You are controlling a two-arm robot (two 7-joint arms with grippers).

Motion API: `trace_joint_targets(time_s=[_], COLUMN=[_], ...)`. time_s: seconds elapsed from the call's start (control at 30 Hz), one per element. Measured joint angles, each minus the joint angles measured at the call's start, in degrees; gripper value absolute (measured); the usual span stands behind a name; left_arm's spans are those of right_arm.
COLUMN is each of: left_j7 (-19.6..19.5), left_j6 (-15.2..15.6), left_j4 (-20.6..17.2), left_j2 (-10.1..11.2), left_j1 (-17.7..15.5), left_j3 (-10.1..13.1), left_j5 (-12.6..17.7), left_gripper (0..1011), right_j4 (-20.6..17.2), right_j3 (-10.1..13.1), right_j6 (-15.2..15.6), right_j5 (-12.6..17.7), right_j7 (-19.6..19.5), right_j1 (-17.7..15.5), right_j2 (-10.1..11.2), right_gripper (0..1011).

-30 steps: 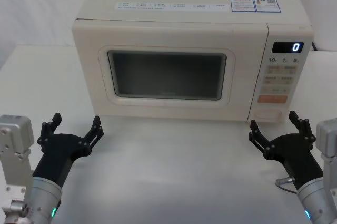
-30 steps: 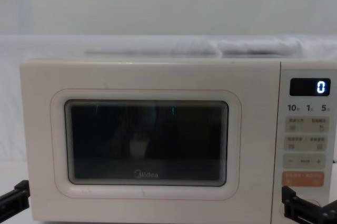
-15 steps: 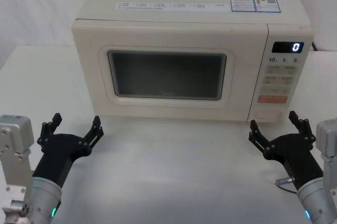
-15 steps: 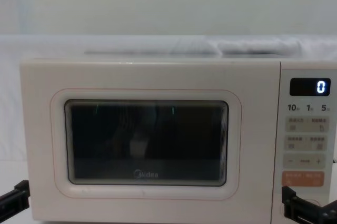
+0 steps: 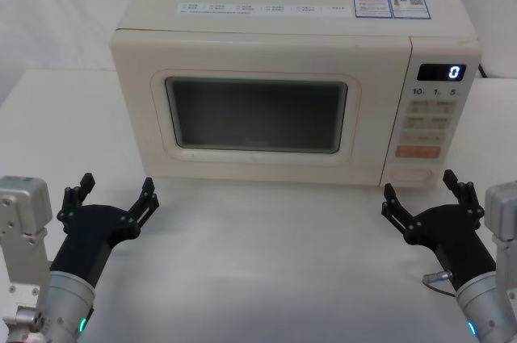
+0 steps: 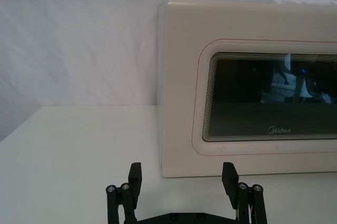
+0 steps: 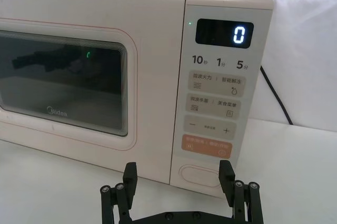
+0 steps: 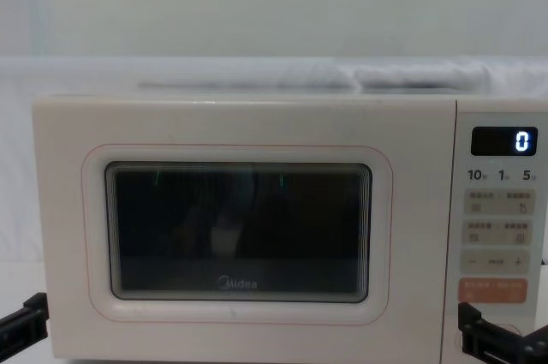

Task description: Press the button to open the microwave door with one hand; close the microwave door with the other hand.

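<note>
- The microwave (image 5: 291, 77) is seen standing on the white worktop (image 5: 266, 262) at the 12 o'clock position of the head view; its cream body is set squarely facing the robot.
- The microwave door (image 5: 258, 109) is shown shut, flush with the front; its dark window (image 8: 240, 231) carries the grey Midea logo (image 8: 239, 283) along the lower edge, and a thin pink outline is traced around it.
- The control panel (image 5: 432, 121) is placed at the 3 o'clock side of the door; a lit "0" is shown on the black display (image 7: 225, 33); an orange button (image 7: 207, 146) is found low on the panel, and a pale oval door-release button (image 7: 200, 175) lies just beneath it.
- The left hand (image 5: 113, 198) is held at 7 o'clock in the head view, above the worktop and short of the door's lower corner; its fingers (image 6: 135, 176) are spread apart and nothing is touched.
- The right hand (image 5: 426, 195) is held at 5 o'clock, just in front of the control panel's lower end; its fingers (image 7: 227, 174) are likewise spread apart, near the oval button, though contact cannot be told.
- A black power cord (image 7: 274, 95) is seen trailing from behind the oven on the 3 o'clock side.
</note>
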Motion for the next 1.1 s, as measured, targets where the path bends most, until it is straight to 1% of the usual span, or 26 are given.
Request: trace_joint_targets(time_s=[0.07,0.13,0.17,0.2,0.23,0.33,0.37,0.4,0.47,0.5,0.53,0.57,0.73,0.77,0.83,0.9,1.0,1.03,1.1], left_j7=[0.0,0.0,0.0,0.0,0.0,0.0,0.0,0.0,0.0,0.0,0.0,0.0,0.0,0.0,0.0,0.0,0.0,0.0,0.0], left_j6=[0.0,0.0,0.0,0.0,0.0,0.0,0.0,0.0,0.0,0.0,0.0,0.0,0.0,0.0,0.0,0.0,0.0,0.0,0.0], left_j4=[0.0,0.0,0.0,0.0,0.0,0.0,0.0,0.0,0.0,0.0,0.0,0.0,0.0,0.0,0.0,0.0,0.0,0.0,0.0], left_j2=[0.0,0.0,0.0,0.0,0.0,0.0,0.0,0.0,0.0,0.0,0.0,0.0,0.0,0.0,0.0,0.0,0.0,0.0,0.0], left_j1=[0.0,0.0,0.0,0.0,0.0,0.0,0.0,0.0,0.0,0.0,0.0,0.0,0.0,0.0,0.0,0.0,0.0,0.0,0.0], left_j3=[0.0,0.0,0.0,0.0,0.0,0.0,0.0,0.0,0.0,0.0,0.0,0.0,0.0,0.0,0.0,0.0,0.0,0.0,0.0], left_j5=[0.0,0.0,0.0,0.0,0.0,0.0,0.0,0.0,0.0,0.0,0.0,0.0,0.0,0.0,0.0,0.0,0.0,0.0,0.0], left_gripper=[1001,1001,1001,1001,1001,1001,1001,1001,1001,1001,1001,1001,1001,1001,1001,1001,1001,1001,1001], right_j4=[0.0,0.0,0.0,0.0,0.0,0.0,0.0,0.0,0.0,0.0,0.0,0.0,0.0,0.0,0.0,0.0,0.0,0.0,0.0], right_j3=[0.0,0.0,0.0,0.0,0.0,0.0,0.0,0.0,0.0,0.0,0.0,0.0,0.0,0.0,0.0,0.0,0.0,0.0,0.0], right_j6=[0.0,0.0,0.0,0.0,0.0,0.0,0.0,0.0,0.0,0.0,0.0,0.0,0.0,0.0,0.0,0.0,0.0,0.0,0.0], right_j5=[0.0,0.0,0.0,0.0,0.0,0.0,0.0,0.0,0.0,0.0,0.0,0.0,0.0,0.0,0.0,0.0,0.0,0.0,0.0], right_j7=[0.0,0.0,0.0,0.0,0.0,0.0,0.0,0.0,0.0,0.0,0.0,0.0,0.0,0.0,0.0,0.0,0.0,0.0,0.0], right_j1=[0.0,0.0,0.0,0.0,0.0,0.0,0.0,0.0,0.0,0.0,0.0,0.0,0.0,0.0,0.0,0.0,0.0,0.0,0.0], right_j2=[0.0,0.0,0.0,0.0,0.0,0.0,0.0,0.0,0.0,0.0,0.0,0.0,0.0,0.0,0.0,0.0,0.0,0.0,0.0], right_gripper=[1002,959,959,925,925,837,793,793,723,707,660,648,459,444,359,315,217,160,119])
